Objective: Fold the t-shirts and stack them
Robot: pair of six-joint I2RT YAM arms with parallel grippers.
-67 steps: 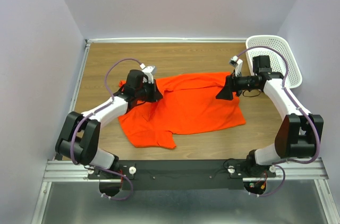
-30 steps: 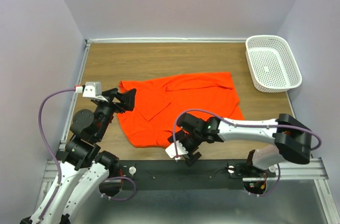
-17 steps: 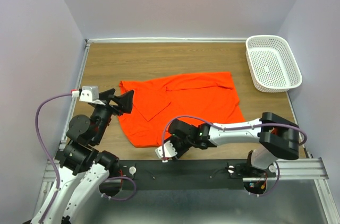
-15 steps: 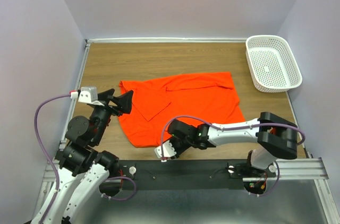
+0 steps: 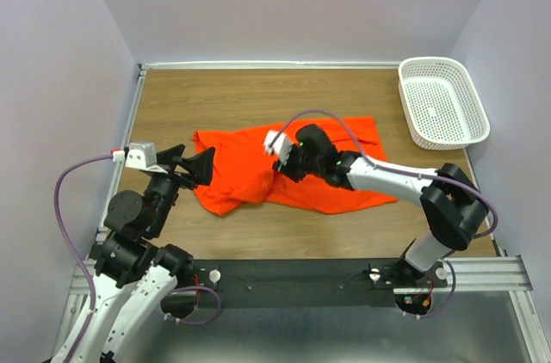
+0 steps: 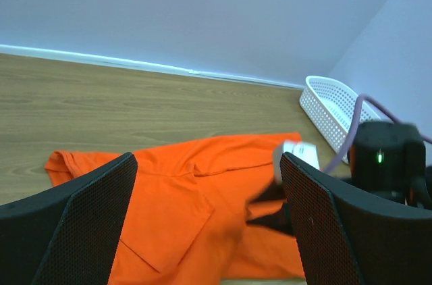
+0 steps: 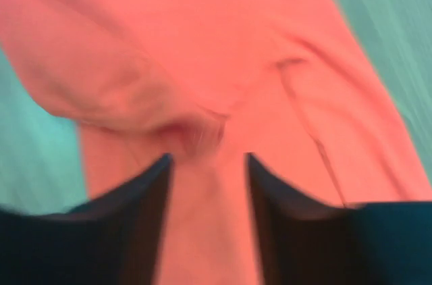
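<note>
One bright orange-red t-shirt (image 5: 237,178) lies in the middle of the wooden table, its near part doubled back over itself. My right gripper (image 5: 280,163) hovers over the shirt's centre, opening at a bunched fold of the fabric. In the right wrist view, orange cloth (image 7: 202,42) fills the frame and runs between the two dark fingers of that gripper (image 7: 206,160). My left gripper (image 5: 196,165) is raised at the shirt's left edge, open and holding nothing. The left wrist view shows the t-shirt (image 6: 182,190) between its wide-apart pads (image 6: 88,217).
A white lattice basket (image 5: 430,60) stands at the back right corner, also seen in the left wrist view as the basket (image 6: 331,106). A raised rail (image 5: 258,64) borders the table at the back. The right arm (image 5: 387,178) stretches across the shirt's right half.
My right gripper closed on the shirt's near hem and carried it away from the front edge to the shirt's middle, folding the near part over. The left arm has risen and moved sideways, opening its gripper.
</note>
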